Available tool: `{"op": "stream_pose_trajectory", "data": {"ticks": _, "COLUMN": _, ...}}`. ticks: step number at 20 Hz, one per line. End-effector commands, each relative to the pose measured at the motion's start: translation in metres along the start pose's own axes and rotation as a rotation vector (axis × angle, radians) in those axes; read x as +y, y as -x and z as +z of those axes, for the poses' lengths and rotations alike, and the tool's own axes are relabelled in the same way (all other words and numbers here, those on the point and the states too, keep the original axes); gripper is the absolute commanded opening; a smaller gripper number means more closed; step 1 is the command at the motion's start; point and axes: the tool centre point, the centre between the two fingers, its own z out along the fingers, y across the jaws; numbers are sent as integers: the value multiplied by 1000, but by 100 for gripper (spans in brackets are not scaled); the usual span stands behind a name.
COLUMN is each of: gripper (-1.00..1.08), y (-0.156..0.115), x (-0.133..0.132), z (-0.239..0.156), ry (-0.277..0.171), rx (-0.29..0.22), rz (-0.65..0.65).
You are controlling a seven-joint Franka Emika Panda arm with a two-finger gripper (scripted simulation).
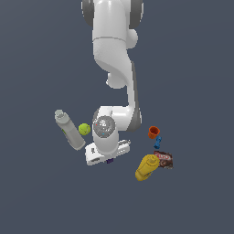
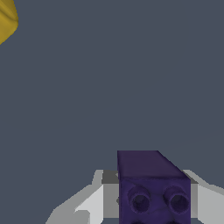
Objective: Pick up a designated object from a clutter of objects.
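Exterior view, listed from its left to its right: grey-white bottle [image 1: 69, 130], yellow-green ball [image 1: 84, 129], gripper [image 1: 109, 160] over the purple cube [image 1: 109, 161], yellow bottle, orange cup [image 1: 154, 132], blue piece [image 1: 158, 141], brown packet [image 1: 165, 159]. No tabletop edge shows. We see the cube between the fingers [image 2: 94, 203]; whether they grip it, we cannot tell. We judge it light, rigid, smooth; hold its flat sides.
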Motion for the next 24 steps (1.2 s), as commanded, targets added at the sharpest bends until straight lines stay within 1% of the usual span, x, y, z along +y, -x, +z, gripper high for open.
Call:
{"op": "stream_pose_trajectory", "data": {"ticks": 1, "gripper": -100, "y": 0, "x": 0, "z": 0, "ry": 0, "rx": 1, "rz": 0}}
{"op": "stream_pose_trajectory", "data": {"ticks": 10, "gripper": -100, "y": 0, "x": 0, "z": 0, "ry": 0, "rx": 1, "rz": 0}}
{"op": "stream_pose_trajectory", "data": {"ticks": 14, "gripper": -100, "y": -1, "x": 0, "z": -8, "ry": 0, "rx": 1, "rz": 0}}
{"op": "stream_pose_trajectory", "data": {"ticks": 19, "gripper": -100, "y": -2, "x": 0, "z": -32, "ry": 0, "rx": 1, "rz": 0}}
{"op": "stream_pose_trajectory", "data": {"ticks": 24, "gripper": -100, "y": -4, "x": 1, "z": -73, "ry": 0, "rx": 1, "rz": 0}}
